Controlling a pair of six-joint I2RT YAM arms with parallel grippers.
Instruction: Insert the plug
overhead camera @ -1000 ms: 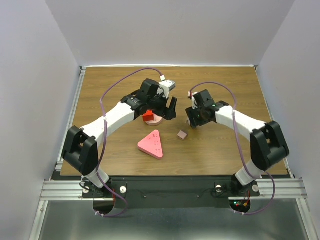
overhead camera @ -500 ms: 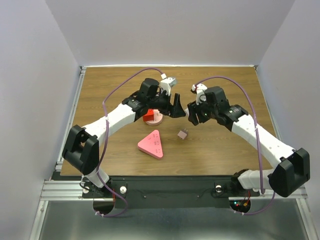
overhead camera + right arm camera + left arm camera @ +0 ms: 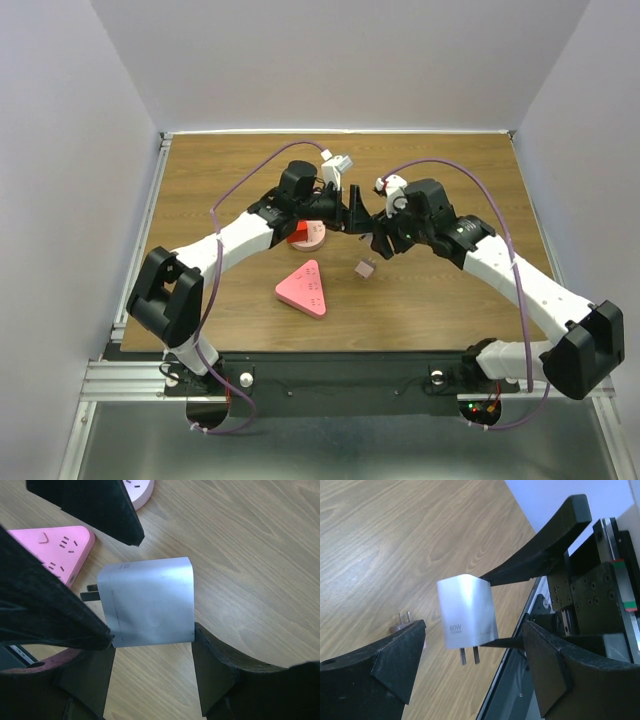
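Starting with the overhead view, the left gripper (image 3: 350,214) and the right gripper (image 3: 380,238) are seen tip to tip above the middle of the wooden table (image 3: 460,170). What is carried between them cannot be made out there. A pink triangular power strip (image 3: 303,288) lies closer to the bases, apart from both grippers. A small brown adapter (image 3: 366,269) stands near it on the right. A red block (image 3: 296,236) on a pink round disc (image 3: 314,238) is partly covered by the left arm.

In the left wrist view, the white plug (image 3: 467,611) is shown in the air, prongs downward, clamped by the right gripper's black fingers (image 3: 540,555). The left gripper's own fingers (image 3: 395,655) are spread wide on either side of it and nothing is touched by them. The adapter is half hidden behind one of them.

In the right wrist view, the plug is gripped on two opposite sides. Its prongs and the power strip are partly masked by one finger (image 3: 50,605), and the disc is cut off at the top edge.
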